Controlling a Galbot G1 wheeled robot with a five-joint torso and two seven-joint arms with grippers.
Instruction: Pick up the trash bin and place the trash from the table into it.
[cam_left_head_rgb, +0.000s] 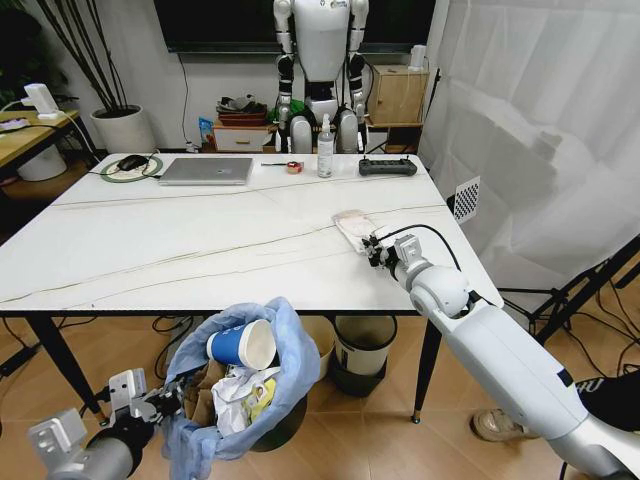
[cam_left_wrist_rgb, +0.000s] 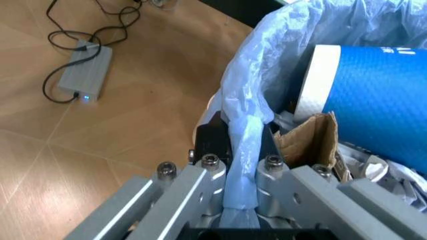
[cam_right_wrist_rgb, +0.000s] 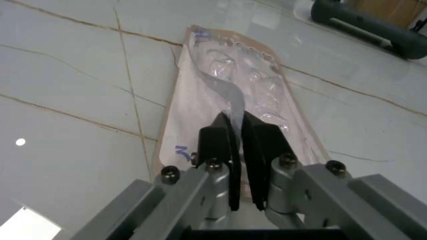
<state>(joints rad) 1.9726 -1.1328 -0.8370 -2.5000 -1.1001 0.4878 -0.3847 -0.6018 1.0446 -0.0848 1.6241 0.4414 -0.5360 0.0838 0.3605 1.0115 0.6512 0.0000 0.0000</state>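
The trash bin (cam_left_head_rgb: 262, 425), dark with a light-blue bag (cam_left_wrist_rgb: 267, 80) over its rim, hangs below the table's front edge. My left gripper (cam_left_head_rgb: 165, 400) is shut on its rim and bag, pinched between the fingers (cam_left_wrist_rgb: 213, 137). Inside lie a blue-white paper cup (cam_left_head_rgb: 243, 345), cardboard (cam_left_wrist_rgb: 310, 137) and crumpled tissues (cam_left_head_rgb: 240, 392). On the white marble table (cam_left_head_rgb: 180, 240) a flat plastic packet (cam_left_head_rgb: 355, 228) lies at the right. My right gripper (cam_left_head_rgb: 376, 250) is closing on the packet's near end, its pads (cam_right_wrist_rgb: 217, 142) around the clear film (cam_right_wrist_rgb: 233, 85).
At the table's far side sit a silver laptop (cam_left_head_rgb: 207, 171), a clear spray bottle (cam_left_head_rgb: 325, 148), a black controller (cam_left_head_rgb: 387, 167) and a small tape roll (cam_left_head_rgb: 294, 167). A cream bin (cam_left_head_rgb: 363, 350) stands under the table. A power brick (cam_left_wrist_rgb: 85, 75) with cables lies on the wooden floor.
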